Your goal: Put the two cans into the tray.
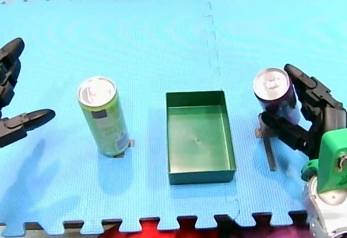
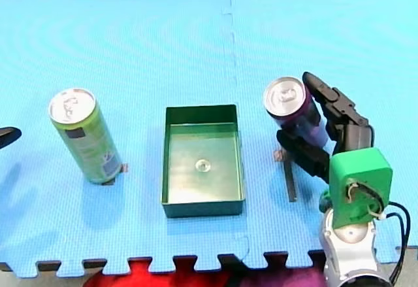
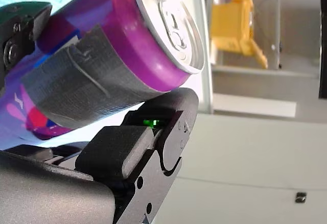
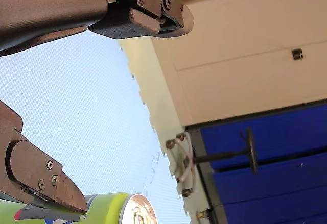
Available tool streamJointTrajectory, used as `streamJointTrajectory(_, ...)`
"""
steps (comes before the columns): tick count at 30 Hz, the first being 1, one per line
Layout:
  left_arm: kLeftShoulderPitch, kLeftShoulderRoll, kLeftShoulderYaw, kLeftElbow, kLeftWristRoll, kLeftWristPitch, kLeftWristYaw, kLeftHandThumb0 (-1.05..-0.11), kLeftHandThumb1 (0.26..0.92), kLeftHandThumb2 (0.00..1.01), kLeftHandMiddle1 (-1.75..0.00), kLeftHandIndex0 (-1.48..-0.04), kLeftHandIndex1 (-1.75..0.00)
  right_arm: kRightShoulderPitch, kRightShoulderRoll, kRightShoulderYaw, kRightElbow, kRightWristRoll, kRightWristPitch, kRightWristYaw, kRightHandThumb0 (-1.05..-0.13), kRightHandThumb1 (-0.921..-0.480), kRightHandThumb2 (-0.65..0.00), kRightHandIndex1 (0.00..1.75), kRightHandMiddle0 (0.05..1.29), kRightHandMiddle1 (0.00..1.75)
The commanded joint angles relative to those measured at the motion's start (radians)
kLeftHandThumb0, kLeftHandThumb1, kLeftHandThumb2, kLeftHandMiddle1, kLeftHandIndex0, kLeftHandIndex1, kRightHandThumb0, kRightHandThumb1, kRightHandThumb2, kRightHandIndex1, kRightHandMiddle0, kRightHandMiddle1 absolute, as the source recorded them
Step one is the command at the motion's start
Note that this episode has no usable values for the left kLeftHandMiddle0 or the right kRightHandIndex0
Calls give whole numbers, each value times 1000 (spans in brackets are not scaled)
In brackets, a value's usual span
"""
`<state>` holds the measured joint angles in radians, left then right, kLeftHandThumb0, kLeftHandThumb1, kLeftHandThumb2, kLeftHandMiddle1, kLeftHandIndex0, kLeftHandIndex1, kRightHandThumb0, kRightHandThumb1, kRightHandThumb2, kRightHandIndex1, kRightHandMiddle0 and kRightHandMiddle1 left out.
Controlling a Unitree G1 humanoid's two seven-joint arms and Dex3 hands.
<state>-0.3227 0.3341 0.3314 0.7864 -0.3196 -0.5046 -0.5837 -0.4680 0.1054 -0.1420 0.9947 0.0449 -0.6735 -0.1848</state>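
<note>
The purple can (image 1: 274,92) is right of the green tray (image 1: 200,177), with the right hand (image 1: 309,119) and its fingers (image 1: 284,130) clasped round it, probably ready for lifting. The first wrist view adds a grey band on its side. The green can (image 1: 103,116) stands free left of the tray, and the left hand (image 1: 16,108) near it holds nothing.

Bright, even overhead light on the mat (image 1: 162,59). Soft shadows fall toward 6 o'clock from the green can (image 1: 103,116) and the tray (image 1: 200,177). Glare marks the purple can (image 1: 272,84) lid, and a small glint shows on the tray floor.
</note>
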Motion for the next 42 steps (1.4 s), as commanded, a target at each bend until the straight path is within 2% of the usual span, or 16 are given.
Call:
streamJointTrajectory(1, -1, 5, -2, -4, 2, 3, 2, -1048, 690, 1, 0, -306, 0, 0, 22, -29, -53, 70, 91, 42, -327, -725, 0, 3, 1268, 1)
streamJointTrajectory(2, -2, 5, -2, -3, 2, 3, 2, -1048, 690, 1, 0, -305, 0, 2, 28, -33, -73, 87, 119, 53, -328, -725, 0, 2, 1267, 0)
streamJointTrajectory(3, -2, 5, -2, -1, 2, 2, 2, -1048, 691, 1, 0, -305, 0, 4, 32, -32, -89, 95, 136, 57, -329, -726, 0, 2, 1265, 0)
streamJointTrajectory(7, -2, 3, -3, 1, 5, -2, 5, -1048, 693, 2, -1, -308, -1, 9, 40, -24, -146, 92, 177, 49, -332, -725, 0, 1, 1265, 0)
streamJointTrajectory(10, -2, 2, -4, 3, 9, -5, 11, -1048, 695, 2, -3, -310, -2, 5, 45, -20, -202, 88, 227, 37, -336, -725, 0, 0, 1265, 0)
streamJointTrajectory(12, -3, 1, -5, 5, 13, -8, 17, -1048, 697, 3, -4, -311, -2, 1, 47, -21, -236, 93, 261, 36, -339, -726, 0, 0, 1264, 0)
streamJointTrajectory(14, -4, 1, -6, 8, 16, -8, 22, -1048, 699, 4, -5, -311, -2, -1, 50, -27, -259, 109, 287, 48, -341, -726, 0, 0, 1262, 0)
streamJointTrajectory(18, -7, 2, -7, 14, 18, -8, 25, -1048, 703, 5, -8, -311, -2, -4, 60, -41, -289, 147, 314, 80, -340, -729, -1, 0, 1259, 0)
streamJointTrajectory(19, -7, 2, -7, 15, 19, -9, 25, -1048, 703, 5, -8, -311, -2, -5, 64, -47, -294, 161, 321, 91, -339, -730, -2, 0, 1259, 0)
streamJointTrajectory(21, -9, 2, -7, 20, 19, -10, 24, -1048, 705, 5, -9, -311, -1, -8, 71, -58, -301, 191, 336, 112, -337, -733, -3, 1, 1258, 0)
streamJointTrajectory(24, -11, 2, -6, 25, 18, -11, 23, -1048, 708, 6, -9, -312, -2, -10, 78, -70, -310, 220, 357, 132, -332, -738, -4, 1, 1257, 0)
streamJointTrajectory(29, -9, 2, -7, 24, 19, -14, 22, -1048, 712, 6, -9, -313, -2, -12, 89, -77, -330, 239, 388, 141, -323, -747, -5, 2, 1255, 0)
streamJointTrajectory(33, -4, 0, -9, 17, 21, -16, 24, -1048, 715, 7, -10, -313, -1, -14, 100, -82, -357, 255, 427, 134, -316, -752, -5, 2, 1252, 0)
streamJointTrajectory(36, -2, -1, -10, 12, 20, -13, 24, -1048, 716, 6, -10, -312, -1, -9, 107, -84, -380, 263, 454, 127, -311, -756, -5, 1, 1249, 0)
streamJointTrajectory(42, 0, -1, -11, 11, 18, -10, 23, -1048, 715, 4, -10, -308, 0, -2, 117, -92, -402, 279, 483, 135, -303, -763, -4, 0, 1245, 0)
